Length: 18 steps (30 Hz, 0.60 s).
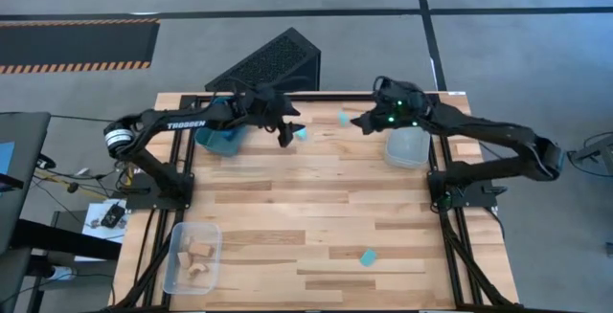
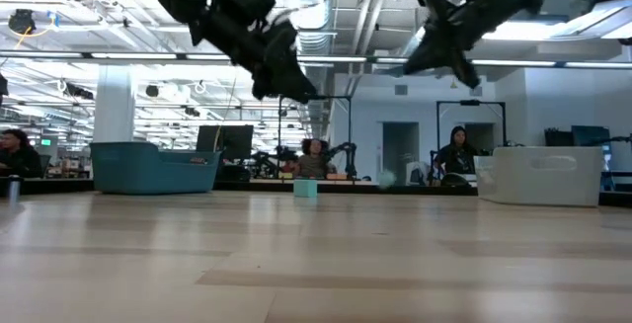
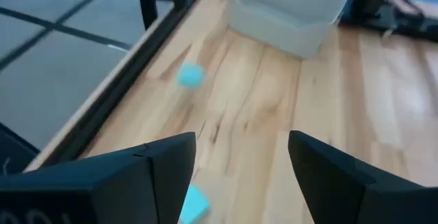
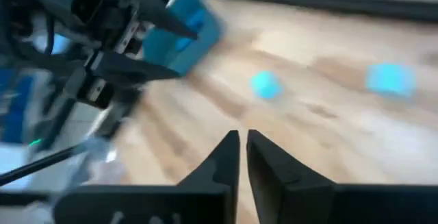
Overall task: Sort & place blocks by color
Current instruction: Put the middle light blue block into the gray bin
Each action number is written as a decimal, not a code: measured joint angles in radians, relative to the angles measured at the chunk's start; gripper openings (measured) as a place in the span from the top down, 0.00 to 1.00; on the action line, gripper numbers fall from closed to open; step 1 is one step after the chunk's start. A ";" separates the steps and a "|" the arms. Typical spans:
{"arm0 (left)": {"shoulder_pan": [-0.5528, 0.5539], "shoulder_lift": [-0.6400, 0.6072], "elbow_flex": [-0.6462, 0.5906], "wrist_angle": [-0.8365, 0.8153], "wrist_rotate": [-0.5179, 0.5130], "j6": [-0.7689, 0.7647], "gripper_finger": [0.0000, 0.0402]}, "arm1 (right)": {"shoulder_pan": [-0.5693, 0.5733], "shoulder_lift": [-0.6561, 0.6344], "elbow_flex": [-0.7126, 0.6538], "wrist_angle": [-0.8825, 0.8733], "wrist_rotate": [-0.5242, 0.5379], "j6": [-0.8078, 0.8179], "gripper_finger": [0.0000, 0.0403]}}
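Two light cyan blocks lie flat on the wooden table: one (image 1: 301, 133) just beside my left gripper, and one (image 1: 367, 257) near the front. A third is in the air near the far edge. My left gripper (image 1: 285, 133) is open and empty, raised above the table. The nearest cyan block (image 3: 194, 203) shows by its finger in the left wrist view, and the far one (image 3: 190, 75) is ahead. My right gripper (image 1: 362, 122) is shut and empty, raised near the far edge. Its wrist view shows two cyan blocks (image 4: 265, 85) (image 4: 390, 79) ahead, one on the table and one in the air.
A teal bin (image 1: 222, 139) stands at the far left under my left arm. A clear bin (image 1: 407, 145) stands at the far right. Another clear bin (image 1: 192, 256) holding tan wooden blocks stands at the near left. People sit in the room beyond the table (image 2: 459, 150).
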 joint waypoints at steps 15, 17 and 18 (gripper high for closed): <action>0.032 0.173 0.000 0.037 0.055 0.215 0.44 | 0.055 -0.043 0.000 -0.343 0.147 0.068 0.85; 0.044 0.189 0.000 0.041 0.041 0.229 0.44 | 0.052 -0.019 0.000 -0.309 0.147 0.082 0.83; 0.050 0.201 0.000 0.043 0.040 0.226 0.44 | 0.052 -0.007 0.000 -0.292 0.147 0.086 0.83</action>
